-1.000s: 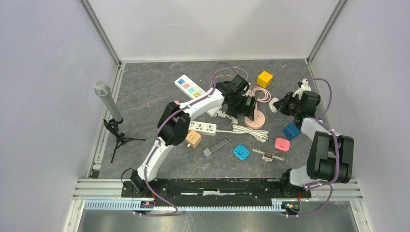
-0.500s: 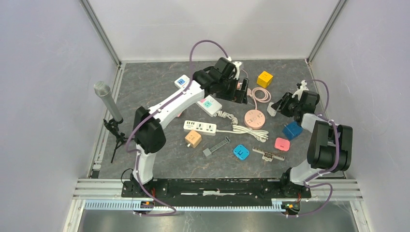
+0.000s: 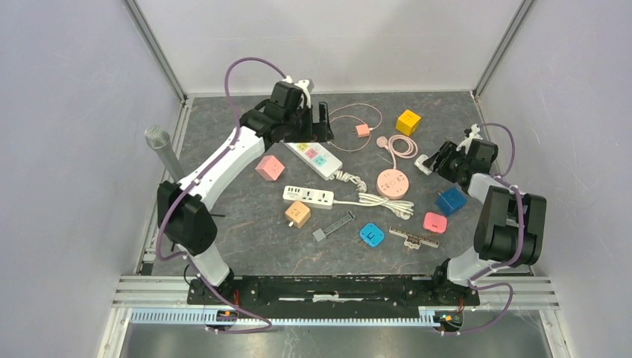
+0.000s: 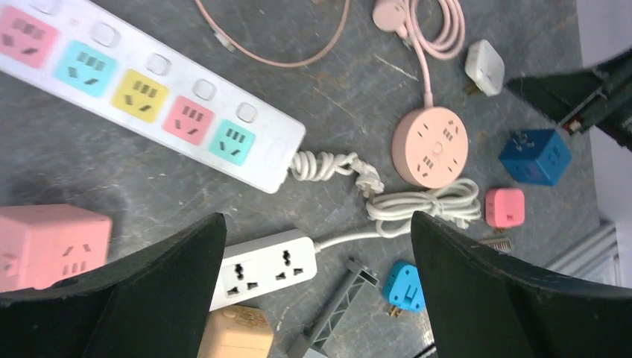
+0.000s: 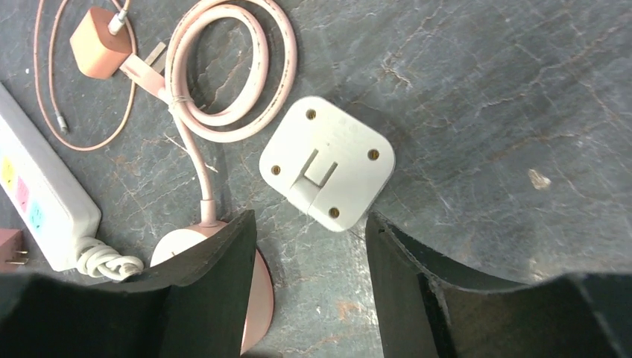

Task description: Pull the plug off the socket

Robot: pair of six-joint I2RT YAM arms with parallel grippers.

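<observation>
The white plug (image 5: pixel 328 160) lies flat on the table, prongs-side up, free of the round pink socket (image 3: pixel 393 182). My right gripper (image 5: pixel 309 224) hovers open just short of the plug, with nothing between its fingers. Part of the pink socket (image 5: pixel 262 298) shows behind the gripper's left finger, its pink cord coiled beyond. In the top view the plug (image 3: pixel 422 159) sits right in front of the right gripper (image 3: pixel 440 160). My left gripper (image 3: pixel 313 123) is raised at the back, wide open and empty, looking down over the socket (image 4: pixel 430 147) and the plug (image 4: pixel 484 67).
A long strip with coloured outlets (image 3: pixel 317 155), a white strip (image 3: pixel 307 196) with its bundled cord, a pink cube (image 3: pixel 270 167), an orange cube (image 3: pixel 298 215), a yellow cube (image 3: pixel 408 121), a blue cube (image 3: pixel 449 201) and small adapters lie about. A microphone (image 3: pixel 168 160) stands at the left.
My right gripper has opened and let go of the white plug, which now rests on the table. The left arm swung away from the pink socket to the back left.
</observation>
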